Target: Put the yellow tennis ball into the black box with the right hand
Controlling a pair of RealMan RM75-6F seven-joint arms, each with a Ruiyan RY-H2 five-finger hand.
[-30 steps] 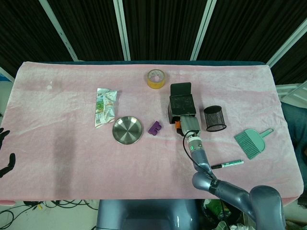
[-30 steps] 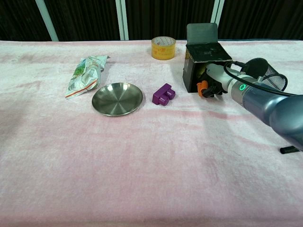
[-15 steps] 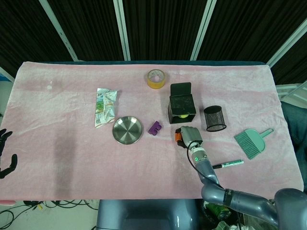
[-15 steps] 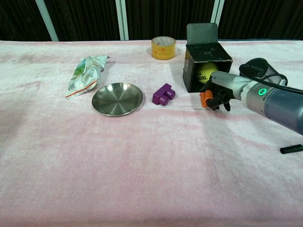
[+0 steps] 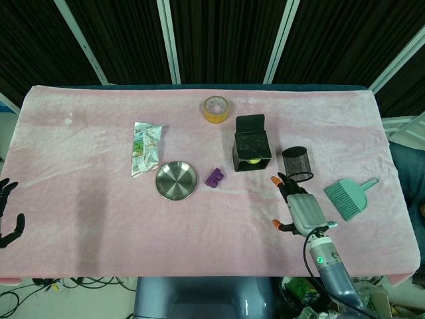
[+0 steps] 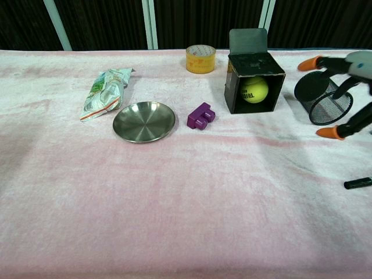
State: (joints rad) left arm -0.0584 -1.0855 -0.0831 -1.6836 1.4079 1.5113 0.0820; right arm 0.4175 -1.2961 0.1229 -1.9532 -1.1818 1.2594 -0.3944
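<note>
The right hand (image 5: 300, 207) has pulled back toward the near right, away from the black box (image 6: 254, 78), fingers spread and empty. The tennis ball (image 6: 254, 90) sits inside the box. The left hand (image 5: 6, 212) hangs off the left edge, fingers apart.

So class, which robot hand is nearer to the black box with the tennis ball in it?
The right robot hand. It hovers open just in front and right of the black box. The left robot hand sits at the table's far left edge.
</note>
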